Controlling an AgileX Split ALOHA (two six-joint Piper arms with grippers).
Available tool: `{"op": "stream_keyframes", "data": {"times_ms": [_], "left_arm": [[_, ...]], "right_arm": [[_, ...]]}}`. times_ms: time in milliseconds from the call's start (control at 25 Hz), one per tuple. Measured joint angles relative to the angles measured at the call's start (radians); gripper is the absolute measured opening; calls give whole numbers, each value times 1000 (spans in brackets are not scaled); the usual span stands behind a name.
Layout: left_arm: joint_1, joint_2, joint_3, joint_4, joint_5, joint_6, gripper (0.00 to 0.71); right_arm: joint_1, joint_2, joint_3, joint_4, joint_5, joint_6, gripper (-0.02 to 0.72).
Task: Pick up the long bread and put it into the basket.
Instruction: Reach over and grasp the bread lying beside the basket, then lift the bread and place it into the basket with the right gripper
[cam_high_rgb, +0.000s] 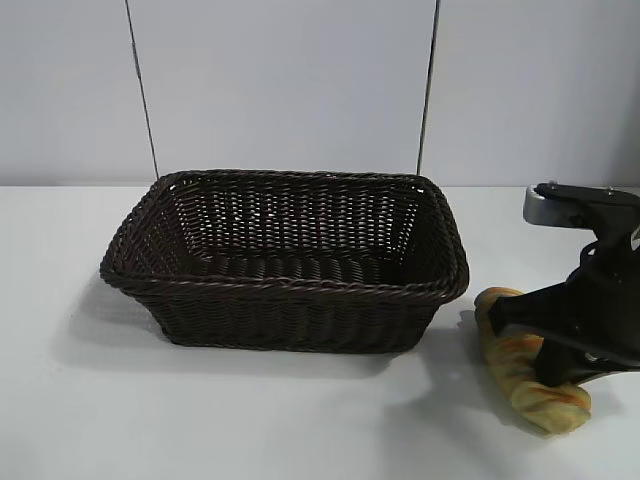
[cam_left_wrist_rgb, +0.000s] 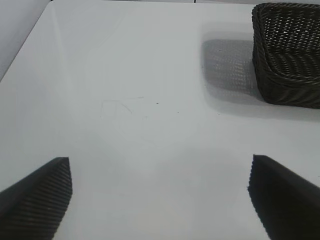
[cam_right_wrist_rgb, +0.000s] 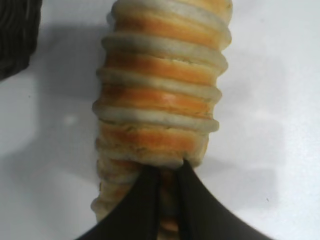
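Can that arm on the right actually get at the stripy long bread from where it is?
Probably yes: the right gripper is already down over the ridged tan, orange-striped long bread lying on the white table, with nothing between them.

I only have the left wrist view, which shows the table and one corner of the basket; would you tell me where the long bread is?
Observer: The long bread lies on the table, outside the basket, just off its end at the exterior view's right.
Operator: My left end effector hangs open over the table. Is the right arm near the loaf?
Observer: Yes, the right end effector is down on it, with its fingers drawn almost together at the loaf's upper side. I cannot tell whether they pinch it.
Operator: Is anything in the basket?
Observer: Nothing is visible inside it.
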Motion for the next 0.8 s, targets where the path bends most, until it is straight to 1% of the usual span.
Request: {"op": "stream_keyframes", "data": {"times_ms": [280,400,560,800], "left_arm": [[0,0,0,0,0,0,691],[0,0,0,0,0,0,691],[0,0,0,0,0,0,691],[0,0,0,0,0,0,691]], "right_arm": [[0,-123,-211,-12,255,0,50],[0,-135,-294,-20,340,0,50],[0,-134,-383,-22,397,-1,45],[0,-134,-466,-22,430,-4,45]]}}
